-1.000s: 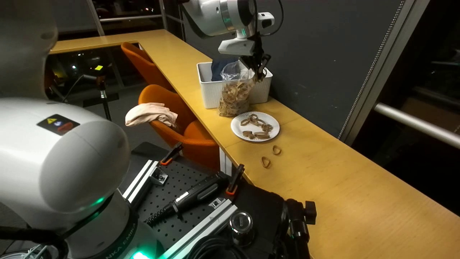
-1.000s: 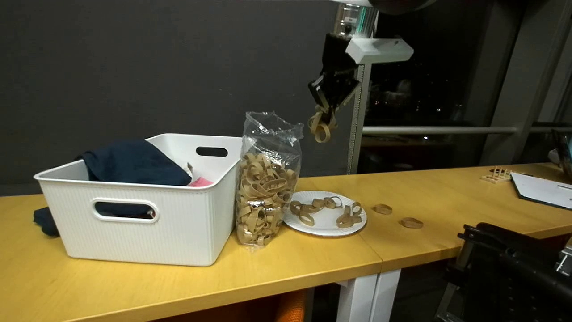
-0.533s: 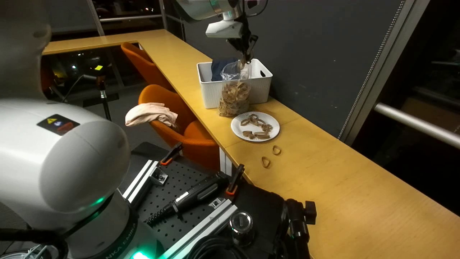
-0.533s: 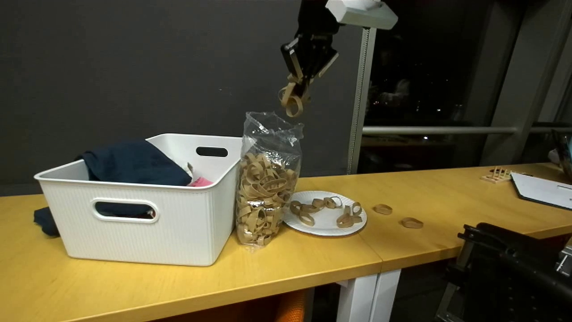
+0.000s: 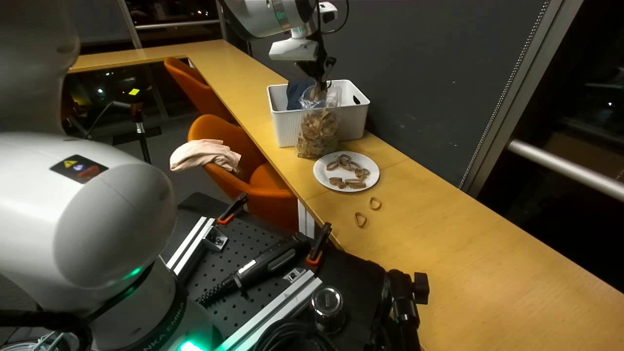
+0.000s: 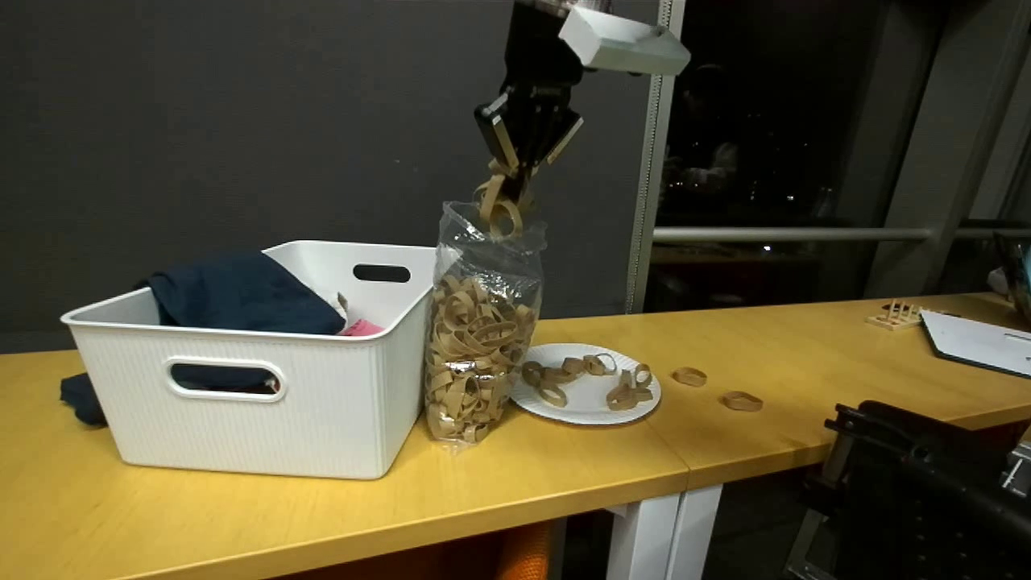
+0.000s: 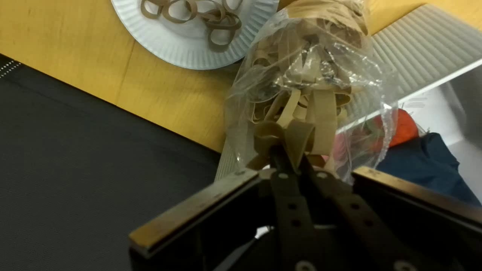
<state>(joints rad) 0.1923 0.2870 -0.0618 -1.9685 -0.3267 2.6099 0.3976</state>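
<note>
Your two fingers (image 7: 286,188) are pinched tight on several bands (image 7: 299,135), overlapping too much for you to count. These hang at the open mouth of one bag (image 6: 519,258), which stands upright on the surface (image 6: 805,346) and holds more bands, again uncountable. Just beside the bag sit one plate (image 6: 588,398), carrying at least six bands, and one box (image 6: 258,435) with a cloth (image 6: 242,294) in it. Two loose bands (image 6: 741,405) lie near the plate.

Tan rubber bands (image 7: 298,140) pinched in end effector (image 6: 515,187)
Flat loops, clumped, dangling; clear plastic bag (image 6: 501,266) just beneath end effector, upright, mouth open, partly full of similar bands (image 6: 479,334).
</note>
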